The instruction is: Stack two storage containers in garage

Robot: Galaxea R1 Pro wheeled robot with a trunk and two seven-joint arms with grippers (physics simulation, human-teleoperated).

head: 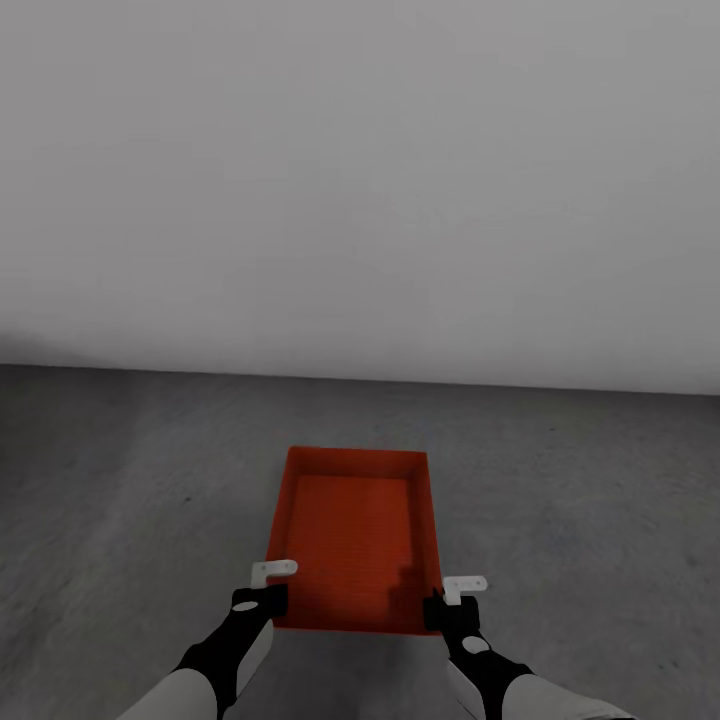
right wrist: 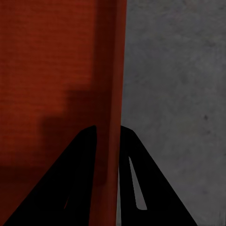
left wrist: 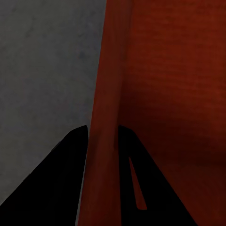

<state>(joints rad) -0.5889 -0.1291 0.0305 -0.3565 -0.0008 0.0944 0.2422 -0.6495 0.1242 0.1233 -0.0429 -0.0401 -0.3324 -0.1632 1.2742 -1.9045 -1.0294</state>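
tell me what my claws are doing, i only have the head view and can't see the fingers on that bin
Observer: Left claw straddles the bin's side wall, one finger inside, one outside.
Operator: and the right
Observer: Right claw straddles the opposite wall the same way.
Operator: anything under the bin
Observer: Past the wall, the right wrist view shows bare grey floor; whether the bin rests on it I cannot tell.

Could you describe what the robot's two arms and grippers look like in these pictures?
Both arms have light grey forearm shells ending in black wrists, each with a small pale oval mark. The left gripper and right gripper carry small white brackets with tiny holes. In the wrist views, the fingers show as black wedges.
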